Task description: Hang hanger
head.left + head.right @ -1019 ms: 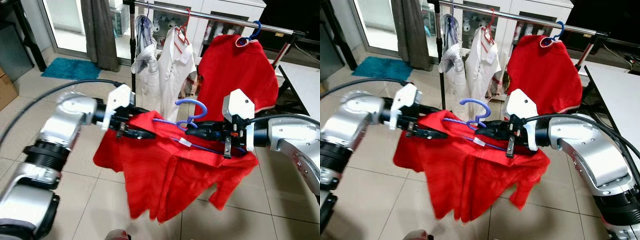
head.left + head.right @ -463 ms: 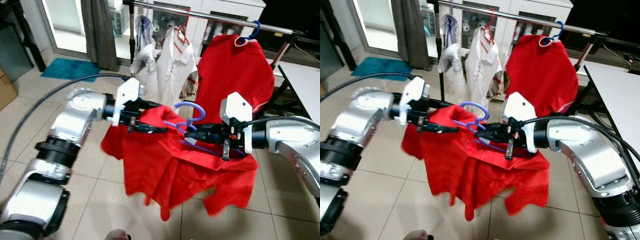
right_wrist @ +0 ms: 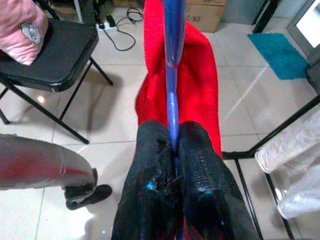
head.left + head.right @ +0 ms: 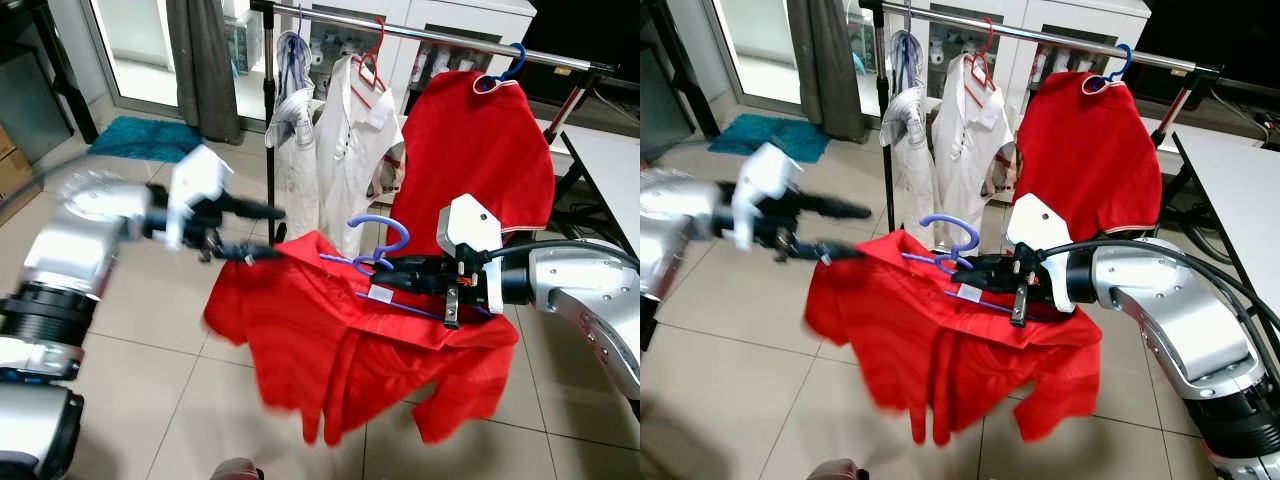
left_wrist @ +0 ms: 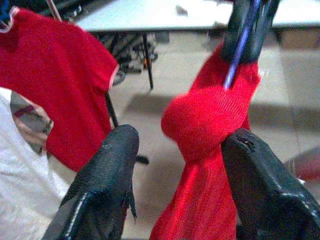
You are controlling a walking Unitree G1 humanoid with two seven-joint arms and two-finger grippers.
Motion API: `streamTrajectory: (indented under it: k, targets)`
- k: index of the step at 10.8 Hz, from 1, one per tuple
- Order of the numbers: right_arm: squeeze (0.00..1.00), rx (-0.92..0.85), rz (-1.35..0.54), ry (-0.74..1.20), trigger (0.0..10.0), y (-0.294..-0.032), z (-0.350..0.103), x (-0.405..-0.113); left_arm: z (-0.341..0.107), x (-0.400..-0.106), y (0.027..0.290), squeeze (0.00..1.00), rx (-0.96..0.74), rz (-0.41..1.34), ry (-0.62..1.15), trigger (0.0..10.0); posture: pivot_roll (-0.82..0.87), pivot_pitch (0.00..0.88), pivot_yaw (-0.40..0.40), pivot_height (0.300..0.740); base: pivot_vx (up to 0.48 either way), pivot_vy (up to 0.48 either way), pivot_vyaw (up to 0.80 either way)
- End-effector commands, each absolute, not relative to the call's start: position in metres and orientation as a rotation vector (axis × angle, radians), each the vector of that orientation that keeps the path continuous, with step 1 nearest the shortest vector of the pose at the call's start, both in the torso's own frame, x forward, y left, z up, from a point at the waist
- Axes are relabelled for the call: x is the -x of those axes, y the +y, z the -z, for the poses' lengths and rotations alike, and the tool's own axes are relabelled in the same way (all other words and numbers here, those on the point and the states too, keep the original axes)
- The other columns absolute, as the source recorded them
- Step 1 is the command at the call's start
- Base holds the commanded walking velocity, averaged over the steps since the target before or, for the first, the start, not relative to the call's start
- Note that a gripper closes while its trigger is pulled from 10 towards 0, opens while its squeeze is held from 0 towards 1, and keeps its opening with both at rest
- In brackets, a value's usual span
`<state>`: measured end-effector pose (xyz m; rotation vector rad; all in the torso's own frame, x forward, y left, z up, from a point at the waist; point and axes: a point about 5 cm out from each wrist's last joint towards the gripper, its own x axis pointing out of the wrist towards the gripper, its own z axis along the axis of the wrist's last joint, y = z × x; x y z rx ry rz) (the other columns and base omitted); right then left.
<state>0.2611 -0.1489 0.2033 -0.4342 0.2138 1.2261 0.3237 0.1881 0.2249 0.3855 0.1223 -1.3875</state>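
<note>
A red shirt [image 4: 350, 340] hangs on a blue hanger [image 4: 385, 240], held in the air in front of the clothes rail [image 4: 450, 37]. My right gripper [image 4: 395, 272] is shut on the hanger's upper arm, just right of its hook; the right wrist view shows both fingers [image 3: 150, 165] pressed around the blue bar [image 3: 172, 100]. My left gripper [image 4: 278, 232] is open at the shirt's left shoulder. In the left wrist view the bunched red shoulder [image 5: 205, 120] sits between the spread fingers [image 5: 110, 170], touching one of them.
On the rail hang a pale garment [image 4: 295, 120], a white shirt on a red hanger [image 4: 360, 130] and another red shirt [image 4: 475, 150] on a blue hanger. A white table [image 4: 610, 160] stands at the right. A black chair [image 3: 45, 55] is behind me.
My left gripper, already open around the shirt's left shoulder, has drawn back to the left. The right gripper keeps the hanger, which sits slightly lower.
</note>
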Motion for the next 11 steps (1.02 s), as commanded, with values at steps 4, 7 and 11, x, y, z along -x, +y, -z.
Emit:
streamTrajectory:
  k: [4,7,11]
  targets:
    - [0.0,0.483,-1.232,0.201,10.0,-0.145,-0.208,-0.265,-0.291,-0.35,0.164,1.0,-0.241,1.309,-0.167,10.0,0.09,0.0,-0.059,0.74,0.0,0.0,0.0]
    - [0.0,0.492,-1.228,0.194,10.0,-0.142,-0.209,-0.265,-0.244,-0.341,0.13,0.0,-0.442,1.567,0.068,10.0,0.07,0.0,-0.037,0.74,0.0,0.0,0.0]
    - [0.0,0.484,-1.227,0.183,10.0,-0.139,-0.212,-0.262,-0.217,-0.339,0.112,0.0,-0.59,1.672,0.147,9.6,0.06,0.0,-0.02,0.74,0.0,0.0,0.0]
